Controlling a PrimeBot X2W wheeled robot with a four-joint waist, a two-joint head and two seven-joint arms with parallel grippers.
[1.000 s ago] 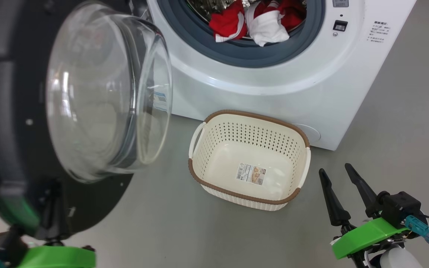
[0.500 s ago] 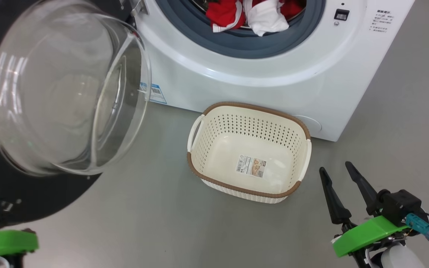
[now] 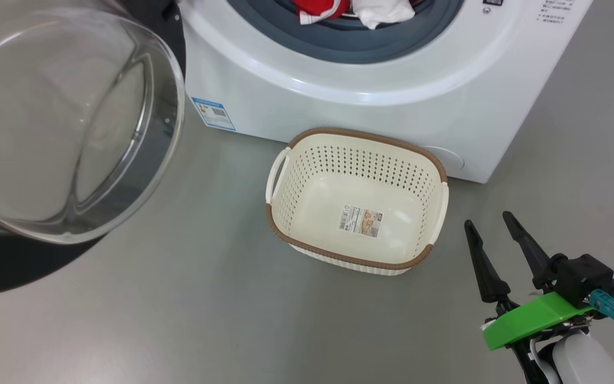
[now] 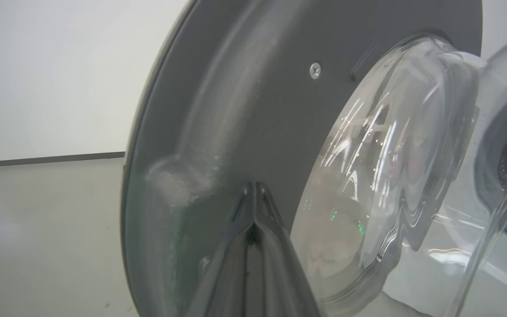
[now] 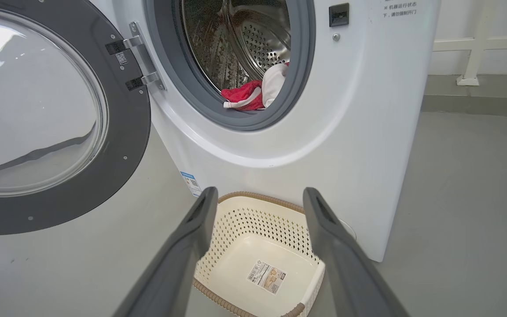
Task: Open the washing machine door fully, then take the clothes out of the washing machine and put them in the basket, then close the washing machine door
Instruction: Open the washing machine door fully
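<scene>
The left gripper (image 4: pixel 253 193) has its two dark fingers pressed flat together with nothing between them. In the left wrist view it points up at the inner face of the door (image 4: pixel 244 110), with the tips over the dark rim just beside the glass. Whether the tips touch the rim cannot be told.

The door (image 3: pixel 19 261) stands swung wide on the left of the washing machine (image 3: pixel 339 106). Its clear glass bowl (image 3: pixel 67 122) bulges toward the head camera, and a wide black rim runs round it. In the right wrist view it hangs from a metal hinge (image 5: pixel 141 61) at the left edge of the round opening.

The washing machine is white, with a grey rubber seal (image 3: pixel 339 45) round its mouth and a small blue label (image 3: pixel 212 113) at its lower left corner. The clothes (image 5: pixel 244 94) lie at the bottom of the steel drum, just behind the seal: a bunched red piece with white trim on the left and a white piece on the right.

The basket (image 3: pixel 312 176) sits on the grey floor (image 3: pixel 179 320) directly in front of the machine, below the opening. It is cream, with a brown rim, and holds nothing but a sticker (image 3: pixel 360 221) on its bottom.

The right gripper (image 3: pixel 487 220) hangs at the lower right, just right of the basket and apart from it. Its fingers are spread wide and hold nothing, pointing toward the machine.
</scene>
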